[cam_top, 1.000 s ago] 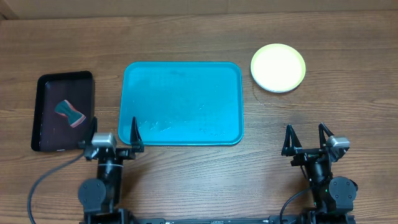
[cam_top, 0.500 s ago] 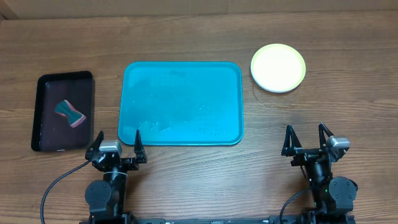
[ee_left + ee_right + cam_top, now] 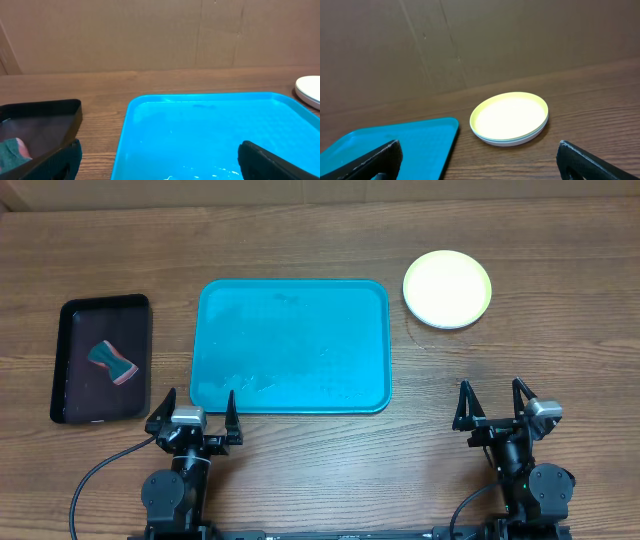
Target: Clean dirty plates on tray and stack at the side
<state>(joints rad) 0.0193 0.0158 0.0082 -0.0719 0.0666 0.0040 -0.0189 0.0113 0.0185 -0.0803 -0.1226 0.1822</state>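
Observation:
The turquoise tray [image 3: 290, 345] lies in the middle of the table with no plates on it; it also shows in the left wrist view [image 3: 210, 130] and the right wrist view [image 3: 390, 145]. The plates [image 3: 447, 288] sit in one stack on the table to the tray's right, yellow-green on top, with light blue and white edges showing beneath in the right wrist view [image 3: 510, 118]. My left gripper [image 3: 195, 412] is open and empty at the tray's front left corner [image 3: 160, 160]. My right gripper [image 3: 494, 402] is open and empty near the table's front right [image 3: 477, 160].
A small black tray [image 3: 102, 360] holding a teal and red sponge [image 3: 111, 361] lies left of the turquoise tray; it also shows in the left wrist view [image 3: 45, 122]. A brown cardboard wall stands behind the table.
My left gripper has drawn back toward the front edge and slightly right, off the tray's front left corner. The right arm and the plates have not moved.

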